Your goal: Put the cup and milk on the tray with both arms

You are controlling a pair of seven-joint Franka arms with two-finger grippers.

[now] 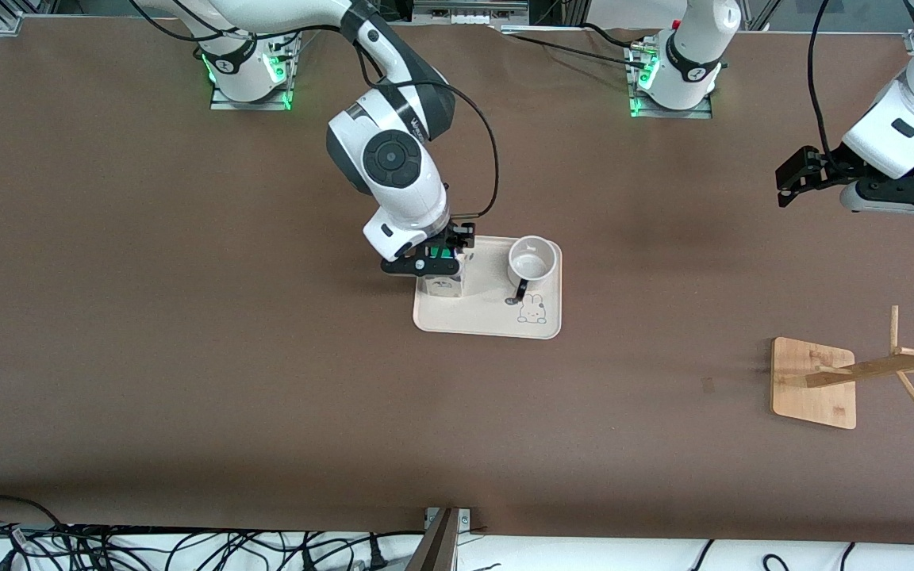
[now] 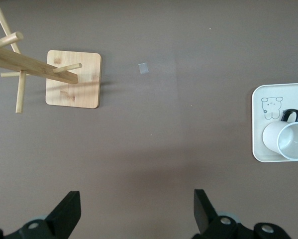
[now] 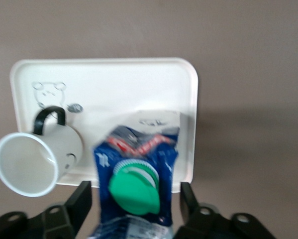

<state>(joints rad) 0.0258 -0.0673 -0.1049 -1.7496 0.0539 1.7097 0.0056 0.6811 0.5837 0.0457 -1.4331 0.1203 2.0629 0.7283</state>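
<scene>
The cream tray (image 1: 481,317) lies mid-table. The white cup (image 1: 534,260) stands on it at the left arm's end, with its black handle toward the rabbit drawing. The milk (image 1: 443,283) stands on the tray's other end, under my right gripper (image 1: 437,262). In the right wrist view the carton's green cap (image 3: 135,189) and blue top sit between the open fingers (image 3: 81,196), with a gap on each side; the cup (image 3: 29,164) and tray (image 3: 114,84) show too. My left gripper (image 1: 792,181) is open and empty, up over the table's left-arm end, and waits.
A wooden rack with a square base (image 1: 814,381) and pegs stands near the left arm's end, nearer the front camera than the tray. It also shows in the left wrist view (image 2: 73,78), with the tray (image 2: 260,144) and cup (image 2: 290,139) at the edge.
</scene>
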